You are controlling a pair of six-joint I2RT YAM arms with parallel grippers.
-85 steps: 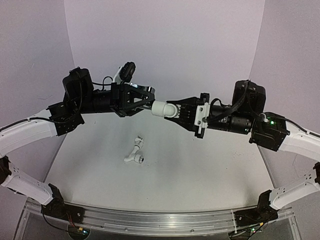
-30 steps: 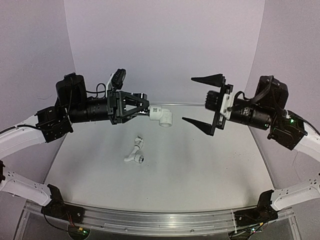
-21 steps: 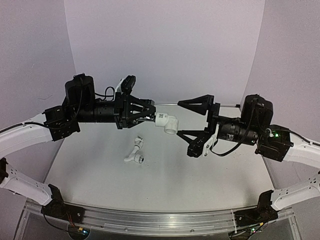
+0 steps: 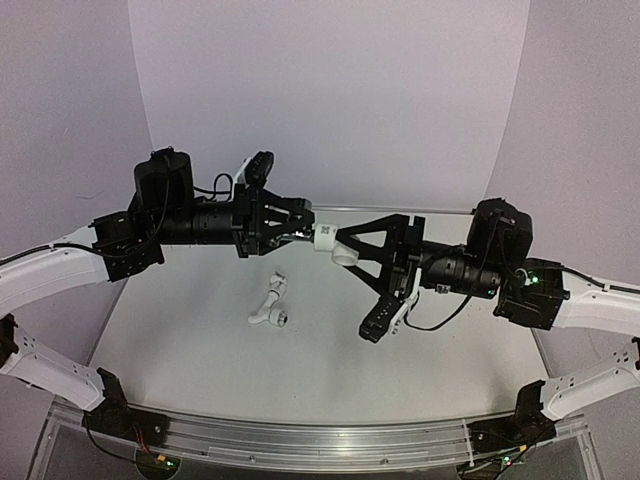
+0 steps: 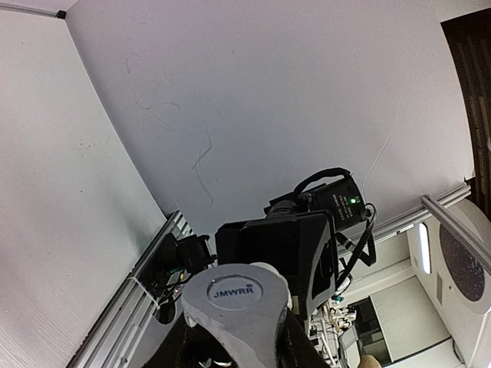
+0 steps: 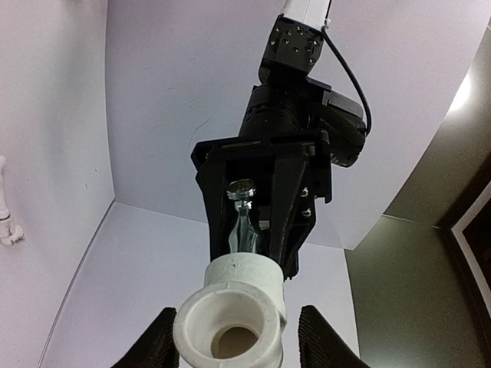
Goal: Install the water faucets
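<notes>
The water faucet [image 6: 244,222], a small chrome tap, is held in mid-air above the table with my left gripper [image 4: 300,232] shut on it. A short white elbow fitting [image 4: 330,242] sits on the tap's stem and points toward the right arm. In the left wrist view the tap's rounded top fills the space between the fingers. My right gripper [image 6: 239,345] straddles the elbow's open mouth [image 6: 230,318]. One of its fingertips [image 6: 157,345] lies close to the rim; the other stands off it with a visible gap. In the top view the right gripper [image 4: 350,248] meets the elbow from the right.
A longer white bent pipe piece [image 4: 270,305] lies on the white table [image 4: 330,370] below the two grippers, and shows at the left edge of the right wrist view [image 6: 6,222]. White walls close in the back and sides. The arm bases stand at the near rail.
My right gripper swung in from the right, wide open, and has narrowed its jaws around the elbow. The left gripper kept hold of the faucet and moved slightly lower.
</notes>
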